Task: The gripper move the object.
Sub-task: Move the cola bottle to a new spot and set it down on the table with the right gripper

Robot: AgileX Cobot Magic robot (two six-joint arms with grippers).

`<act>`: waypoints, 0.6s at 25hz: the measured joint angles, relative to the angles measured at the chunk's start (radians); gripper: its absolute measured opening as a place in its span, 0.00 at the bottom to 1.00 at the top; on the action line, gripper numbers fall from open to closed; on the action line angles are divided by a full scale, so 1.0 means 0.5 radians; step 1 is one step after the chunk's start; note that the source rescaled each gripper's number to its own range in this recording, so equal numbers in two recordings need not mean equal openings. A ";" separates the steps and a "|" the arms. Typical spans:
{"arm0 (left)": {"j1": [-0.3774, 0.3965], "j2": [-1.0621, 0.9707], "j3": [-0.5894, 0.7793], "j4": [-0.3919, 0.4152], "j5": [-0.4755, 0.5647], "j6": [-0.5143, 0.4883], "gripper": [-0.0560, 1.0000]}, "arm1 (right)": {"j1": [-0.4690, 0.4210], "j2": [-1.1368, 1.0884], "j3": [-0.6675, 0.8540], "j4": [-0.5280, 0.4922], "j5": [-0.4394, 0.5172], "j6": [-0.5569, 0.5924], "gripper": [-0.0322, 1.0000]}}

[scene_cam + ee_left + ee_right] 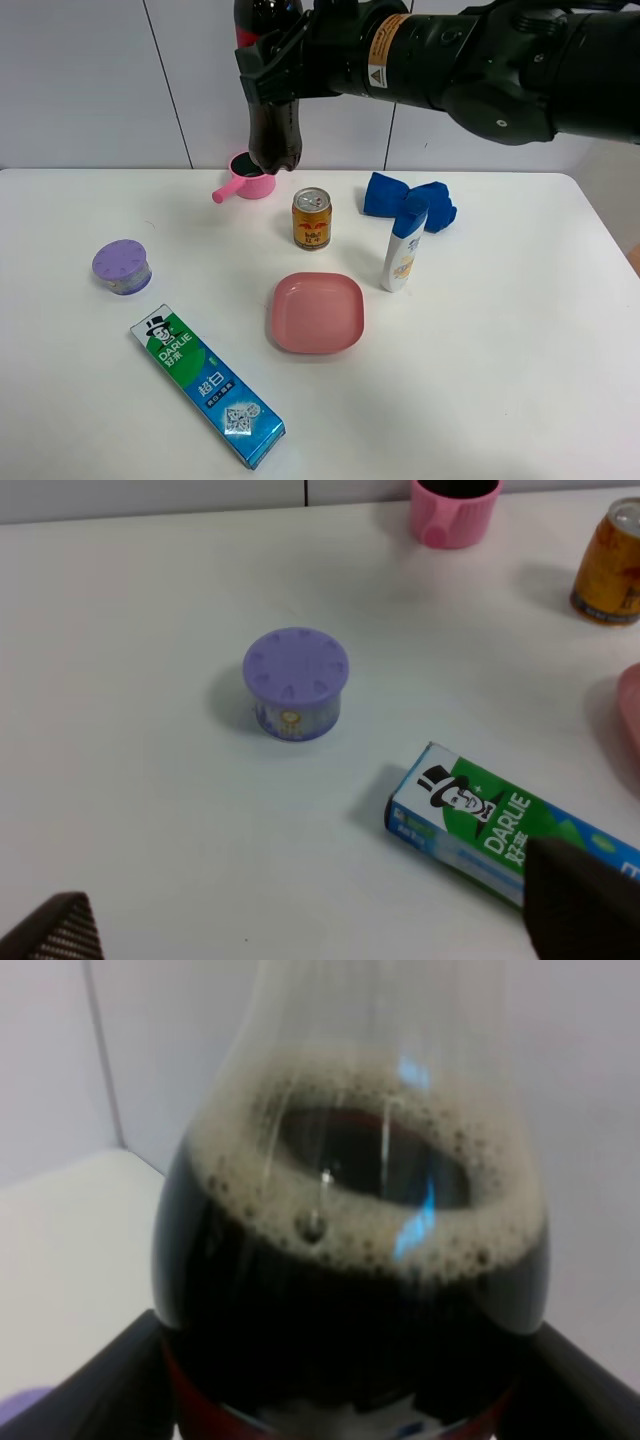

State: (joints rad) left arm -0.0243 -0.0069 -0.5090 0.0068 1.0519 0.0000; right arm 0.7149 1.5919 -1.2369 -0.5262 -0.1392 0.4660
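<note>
The right end effector [268, 72] reaches in from the right to the far left-middle of the desk [520, 350] and is clenched on the cola bottle [275, 135]. It holds the bottle upright, and the bottle's top is cut off by the edge of the high view. The bottle's base hangs over the far side of the desk, just above the pink cup [250, 178] and overlapping its rim in that view. Whether the two touch cannot be told.

In the right wrist view the cola bottle [350, 1290] is full of dark brown drink. A ring of tan foam sits at the surface, and the black fingers [90, 1390] press in from both sides.

The cup's handle points left and its inside looks dark, but what is in it cannot be made out. Right of and nearer than the cup stands a gold-red can [311, 217], upright. Nearer still lies a pink dish [317, 312] showing only its bare inside.

A white-blue squeeze bottle [405, 245] stands right of the can, just in front of a blue cloth [408, 203]. A purple tub [121, 266] with its lid on sits at the left, and a toothpaste box [207, 387] lies nearest.

The left end effector [318, 920] is released. Its fingers [585, 905] are spread wide above the desk, short of the tub and the box.
</note>
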 joint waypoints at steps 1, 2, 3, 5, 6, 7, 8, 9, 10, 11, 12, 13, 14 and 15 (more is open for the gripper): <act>0.000 0.000 0.000 0.000 0.000 0.000 1.00 | 0.017 0.013 -0.010 0.143 -0.004 -0.143 0.03; 0.000 0.000 0.000 0.000 0.000 0.000 1.00 | 0.033 0.035 -0.014 0.271 -0.008 -0.249 0.03; 0.000 0.000 0.000 0.000 0.000 0.000 1.00 | 0.050 0.062 -0.016 0.382 -0.008 -0.364 0.03; 0.000 0.000 0.000 0.000 0.000 0.000 1.00 | 0.093 0.125 -0.017 0.523 -0.008 -0.537 0.03; 0.000 0.000 0.000 0.000 0.000 0.000 1.00 | 0.117 0.164 -0.018 0.566 -0.012 -0.588 0.03; 0.000 0.000 0.000 0.000 0.000 0.000 1.00 | 0.138 0.203 -0.018 0.581 -0.015 -0.632 0.03; 0.000 0.000 0.000 0.000 0.000 0.000 1.00 | 0.162 0.234 -0.018 0.590 -0.029 -0.659 0.03; 0.000 0.000 0.000 0.000 0.000 0.000 1.00 | 0.186 0.272 -0.018 0.601 -0.065 -0.672 0.03; 0.000 0.000 0.000 0.000 0.000 0.000 1.00 | 0.207 0.306 -0.018 0.611 -0.100 -0.682 0.03; 0.000 0.000 0.000 0.000 0.000 0.000 1.00 | 0.223 0.335 -0.018 0.620 -0.140 -0.684 0.03; 0.000 0.000 0.000 0.000 0.000 0.000 1.00 | 0.236 0.356 -0.018 0.632 -0.173 -0.692 0.03; 0.000 0.000 0.000 0.000 0.000 0.000 1.00 | 0.245 0.376 -0.018 0.653 -0.187 -0.714 0.03; 0.000 0.000 0.000 0.000 0.000 0.000 1.00 | 0.248 0.396 -0.018 0.678 -0.196 -0.746 0.03; 0.000 0.000 0.000 0.000 0.000 0.000 1.00 | 0.250 0.416 -0.018 0.700 -0.203 -0.792 0.03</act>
State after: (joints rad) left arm -0.0243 -0.0069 -0.5090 0.0068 1.0519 0.0000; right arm 0.8398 1.7997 -1.2460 -0.1759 -0.2408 0.0702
